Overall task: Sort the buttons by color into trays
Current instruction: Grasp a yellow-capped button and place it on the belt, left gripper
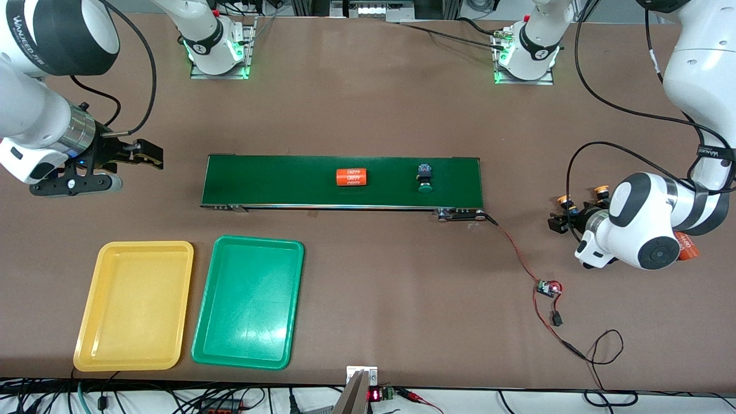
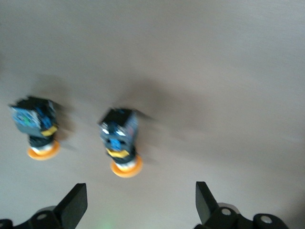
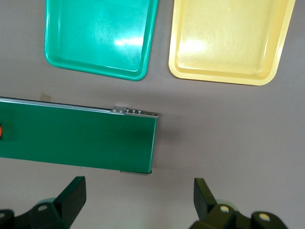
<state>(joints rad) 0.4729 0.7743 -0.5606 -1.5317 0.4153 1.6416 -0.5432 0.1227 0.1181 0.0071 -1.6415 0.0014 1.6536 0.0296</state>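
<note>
Left gripper [image 2: 140, 202] hovers over two yellow-capped buttons [image 2: 120, 138] on the bench at the left arm's end, jaws wide open, nothing held. Judged step: approach for a first pick; next it must drop and centre on one button. Right gripper [image 1: 150, 156] waits open beside the conveyor belt [image 1: 276, 181]. Count: one green-capped button [image 1: 425, 177] and one orange cylinder [image 1: 351, 176] on the belt; yellow tray [image 1: 92, 322], green tray [image 1: 213, 339], both empty

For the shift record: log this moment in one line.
left pincer: open, over two orange buttons | right pincer: open, past belt end | green button: on belt | trays: empty
</note>
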